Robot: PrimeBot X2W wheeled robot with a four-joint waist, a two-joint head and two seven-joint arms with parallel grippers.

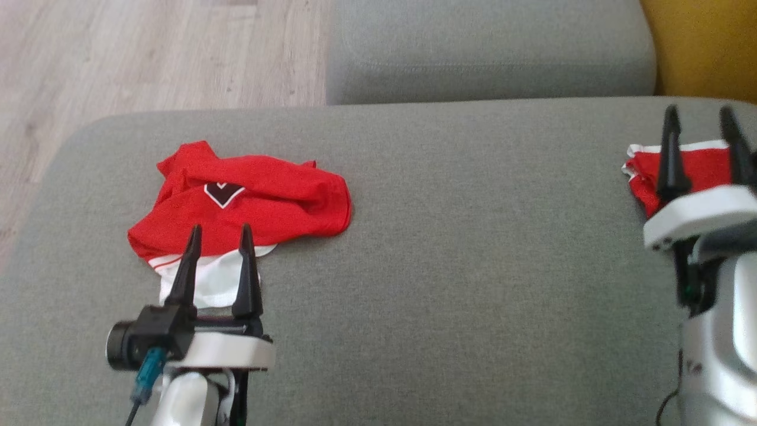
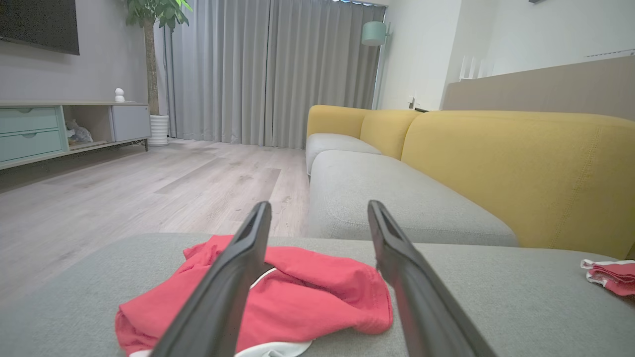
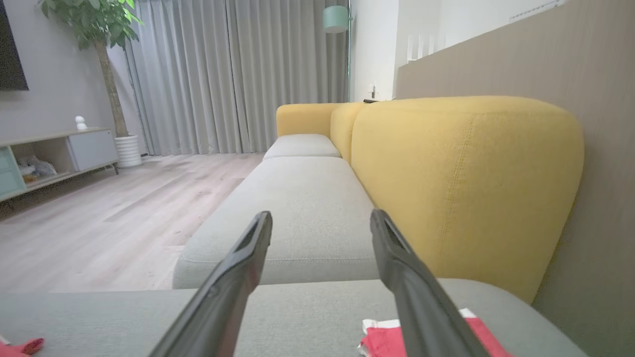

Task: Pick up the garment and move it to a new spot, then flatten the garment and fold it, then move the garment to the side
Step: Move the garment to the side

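A crumpled red garment (image 1: 248, 207) with a white hem and a dark emblem lies on the left part of the grey sofa seat (image 1: 473, 266). My left gripper (image 1: 220, 228) is open just above its near edge, fingers straddling the white hem, nothing held. The left wrist view shows the same heap (image 2: 307, 297) between and beyond the open left gripper (image 2: 318, 205). A small folded red garment with white trim (image 1: 704, 165) lies at the seat's far right. My right gripper (image 1: 699, 110) hangs open over it, empty. In the right wrist view this piece (image 3: 382, 342) sits under the open right gripper (image 3: 320, 214).
A second grey seat cushion (image 1: 485, 53) lies beyond, and a yellow backrest (image 1: 704, 47) bounds the right side. Wooden floor (image 1: 118, 53) drops off past the seat's rounded left edge. The folded piece (image 2: 612, 275) also shows at the left wrist view's right edge.
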